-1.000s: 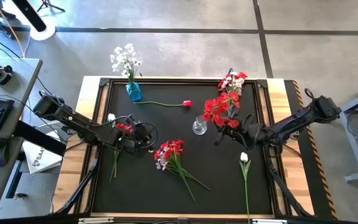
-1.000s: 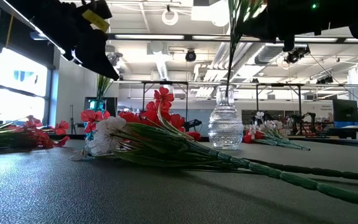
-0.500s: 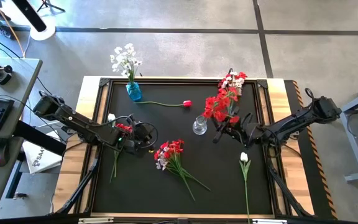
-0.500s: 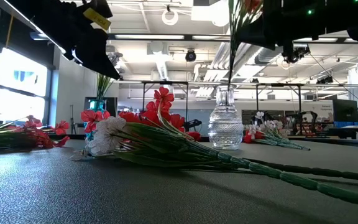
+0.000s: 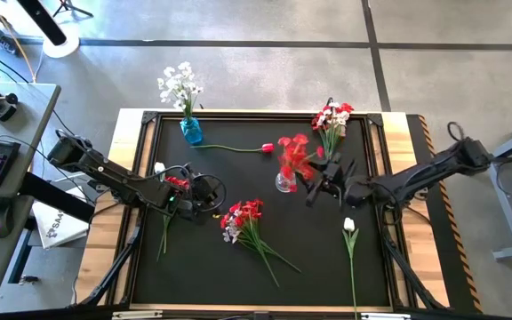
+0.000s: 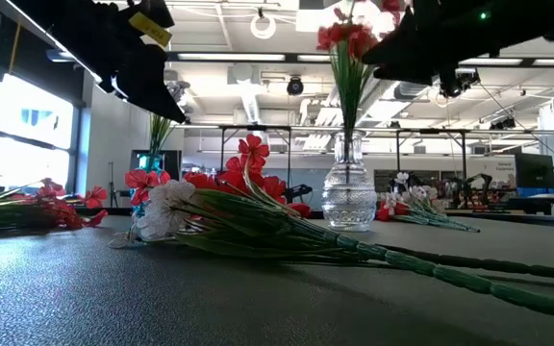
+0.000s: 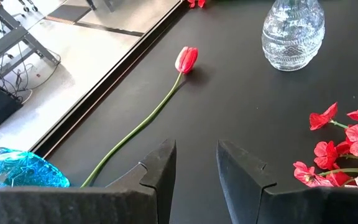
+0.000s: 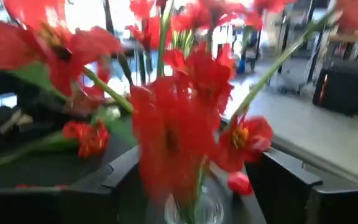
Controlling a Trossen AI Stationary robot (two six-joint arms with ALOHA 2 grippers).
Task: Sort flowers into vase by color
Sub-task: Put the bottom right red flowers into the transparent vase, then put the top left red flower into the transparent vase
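Flowers lie scattered over the black-matted table (image 5: 194,267). Largest heap: mixed red-and-white bunch (image 5: 243,220) near the middle, long green stems fanned toward the front edge. Red sprig bunch (image 5: 293,156) stands with stems in the clear glass vase (image 5: 284,182), blossoms leaning; this looks like the placing step. White bunch (image 5: 179,86) sits in the blue vase (image 5: 191,132) at the back. Another red-white cluster (image 5: 332,118) lies at the back right corner. Single red tulip (image 7: 186,59) on a slim curved stem, single white tulip (image 5: 348,226) toward the front right.

Right gripper (image 5: 332,182) just beside the glass vase; fingers spread apart in the wrist view, blossoms between them, hold on the stems not clear. Left gripper (image 7: 194,171) part open, empty, well above the mat by a red sprig (image 5: 178,181).

Risks: the vase is narrow-necked, ribbed and light-looking; a sideways drag on withdrawal could tip it, or snagged petals could lift the sprigs out. Stems look plasticky and springy.
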